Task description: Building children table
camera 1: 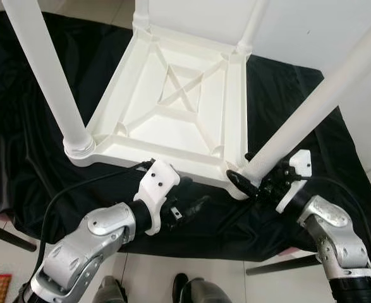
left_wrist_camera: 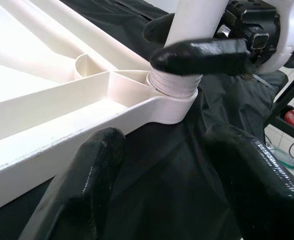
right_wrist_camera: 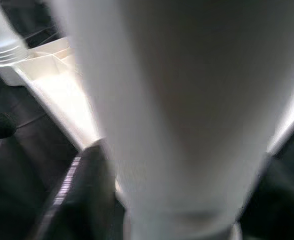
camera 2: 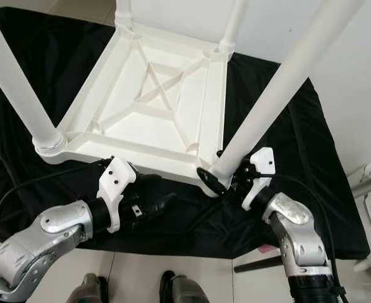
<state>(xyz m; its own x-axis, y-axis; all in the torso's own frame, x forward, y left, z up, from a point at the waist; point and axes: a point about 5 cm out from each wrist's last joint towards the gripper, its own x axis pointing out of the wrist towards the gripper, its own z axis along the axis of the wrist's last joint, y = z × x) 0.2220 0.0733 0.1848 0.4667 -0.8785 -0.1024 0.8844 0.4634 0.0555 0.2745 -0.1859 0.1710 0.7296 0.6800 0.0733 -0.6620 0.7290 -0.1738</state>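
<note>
Upside down on the black cloth (camera 1: 21,126) lies the white table (camera 1: 172,101); at 5 o'clock the right gripper (camera 1: 251,180) clamps (apparently) its near-right leg (camera 1: 311,107), while the left gripper (left_wrist_camera: 162,170), fingers apart, hovers beside the frame.

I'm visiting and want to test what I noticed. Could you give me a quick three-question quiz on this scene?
1. True or false: the table lies upside down on a black cloth.
2. Which claw grips the near right leg: A left claw, B right claw?
3. How many legs stand in the table's corners?

Key: 1 true. 2 B; the left claw hangs open beside the table's edge. 3 four.
</note>
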